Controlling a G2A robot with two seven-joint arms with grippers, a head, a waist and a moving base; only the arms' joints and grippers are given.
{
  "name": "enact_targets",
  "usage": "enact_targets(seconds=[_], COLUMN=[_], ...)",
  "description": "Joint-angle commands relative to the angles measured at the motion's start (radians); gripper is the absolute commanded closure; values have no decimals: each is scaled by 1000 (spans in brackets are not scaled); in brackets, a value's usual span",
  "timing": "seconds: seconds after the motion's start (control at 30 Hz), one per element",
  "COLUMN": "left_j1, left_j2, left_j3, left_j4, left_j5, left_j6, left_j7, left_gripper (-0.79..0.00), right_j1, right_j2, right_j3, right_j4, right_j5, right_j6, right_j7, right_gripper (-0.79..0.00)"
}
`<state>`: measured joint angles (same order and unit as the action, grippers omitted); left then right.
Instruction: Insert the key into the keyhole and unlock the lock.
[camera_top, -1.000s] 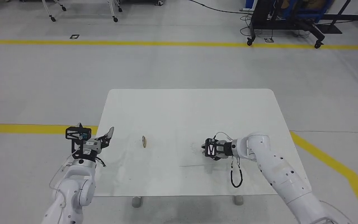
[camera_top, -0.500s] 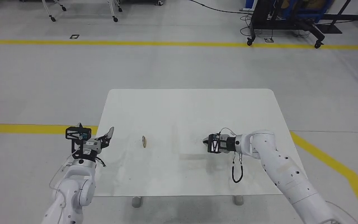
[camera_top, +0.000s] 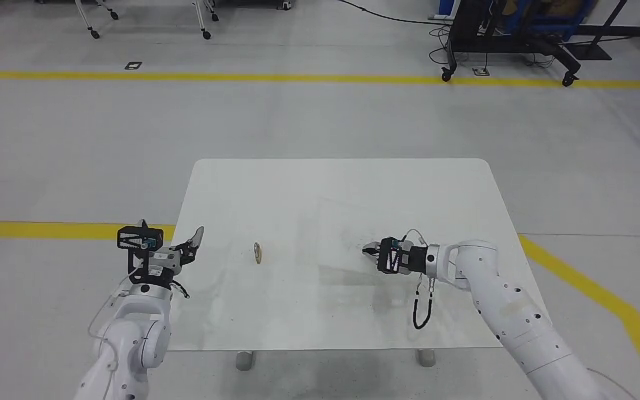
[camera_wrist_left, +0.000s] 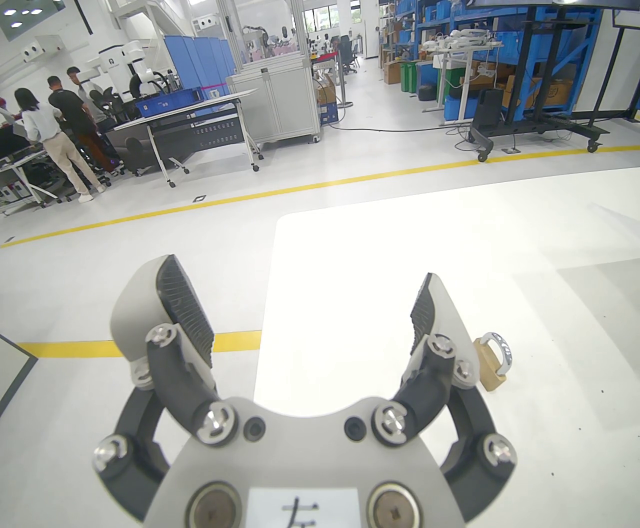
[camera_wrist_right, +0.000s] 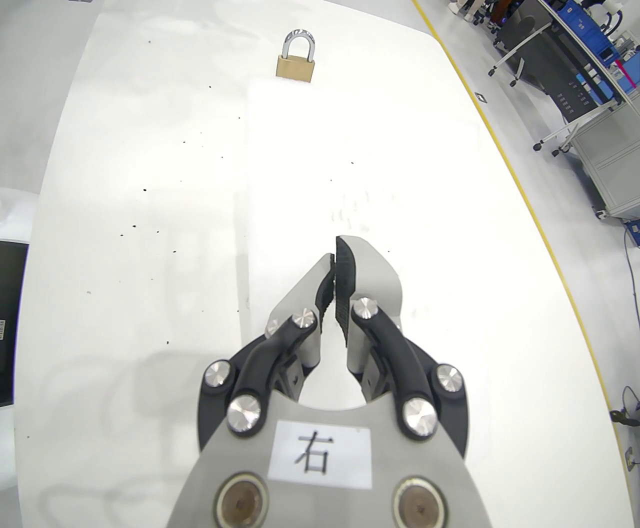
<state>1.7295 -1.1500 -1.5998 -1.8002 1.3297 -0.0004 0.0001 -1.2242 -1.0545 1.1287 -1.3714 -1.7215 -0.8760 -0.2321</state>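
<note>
My right gripper (camera_wrist_right: 334, 250) was pinched shut, pads pressed flat together, hovering low over the table (camera_top: 340, 200) on its right half. No key showed between the pads. A thin one could have sat hidden in the pinch; I could not tell.

My left gripper (camera_wrist_left: 300, 285) was spread wide and held nothing. It sat at the table's left edge.

The lock (camera_wrist_right: 296, 62), a small brass padlock, stood upright on the table, well apart from my right gripper and straight ahead of it. It was much nearer my left gripper, just beyond one finger. Its shackle looked seated in the body, so I judged it locked. The shackle pointed up and a broad face of the body faced my right gripper. The keyhole itself was out of sight.

Step in hand, as I judged it: carry the right gripper across to the lock.

- Confirm a key is truly in the pinch before committing.
- A loose lock will slide when pushed, so the open left gripper should clamp the body first.
- Approach along the body's long axis, blade square to the base.
- Turn only once fully seated.
</note>
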Motion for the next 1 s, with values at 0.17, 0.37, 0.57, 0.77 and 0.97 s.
enact_targets(seconds=[0.17,0.37,0.57,0.77,0.97], left_j1=[-181,-364,-607,-825,-938], left_j2=[-2,-14,-48,-98,-145], left_j3=[87,232,455,662,832], left_j4=[-26,30,212,448,614], left_j5=[16,1,-18,39,151], left_j6=[-127,-282,-424,-521,-598], left_j7=[-93,-178,-277,-301,-299], left_gripper=[-785,-785,-785,-785,-785], right_j1=[0,0,0,0,0], right_j2=[0,0,0,0,0], right_j3=[0,0,0,0,0], right_j4=[0,0,0,0,0], right_j5=[0,0,0,0,0], right_j6=[0,0,0,0,0], right_j7=[0,0,0,0,0], right_gripper=[0,0,0,0,0])
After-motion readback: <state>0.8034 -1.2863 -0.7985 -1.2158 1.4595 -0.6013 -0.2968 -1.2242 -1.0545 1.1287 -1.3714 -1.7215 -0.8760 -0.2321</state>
